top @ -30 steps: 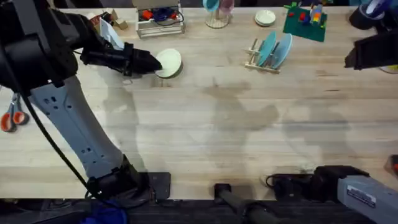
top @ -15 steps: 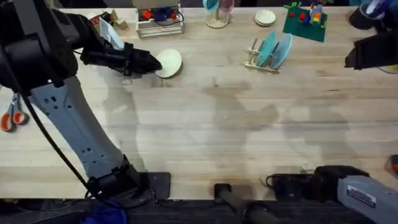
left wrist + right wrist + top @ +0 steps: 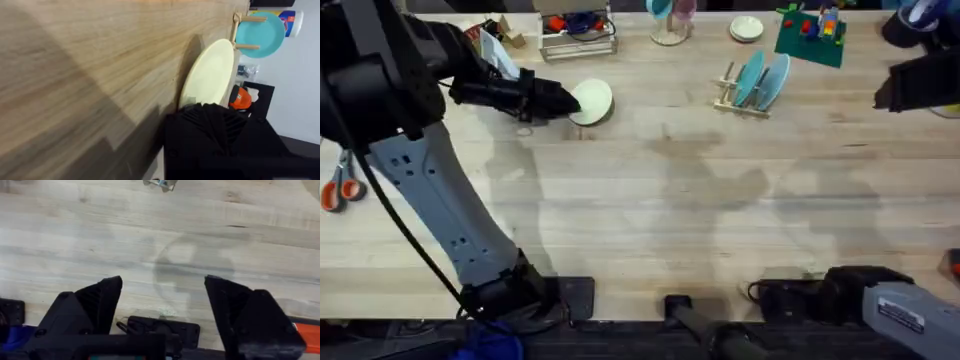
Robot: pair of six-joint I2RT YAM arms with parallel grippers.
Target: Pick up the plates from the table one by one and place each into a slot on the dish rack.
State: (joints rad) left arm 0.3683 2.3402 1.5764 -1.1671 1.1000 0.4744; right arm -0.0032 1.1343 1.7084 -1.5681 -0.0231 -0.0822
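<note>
A cream plate (image 3: 594, 101) sits at the back left of the table (image 3: 650, 220), its near edge caught in my left gripper (image 3: 568, 100). In the left wrist view the plate (image 3: 210, 75) looks tilted, with a shadow under it, and its edge runs into the black fingers (image 3: 200, 125), which are shut on it. The dish rack (image 3: 740, 98) stands at the back right of centre with two teal plates (image 3: 762, 80) in its slots; the rack (image 3: 245, 32) also shows beyond the held plate. A second cream plate (image 3: 746, 28) lies at the far edge. My right gripper (image 3: 162, 285) is open over bare wood.
A wire basket (image 3: 578, 35) with coloured items stands behind the held plate. A green board (image 3: 810, 38) with toy bricks is at the back right, a glass (image 3: 668, 28) at the back centre. Orange-handled scissors (image 3: 340, 185) lie at the left edge.
</note>
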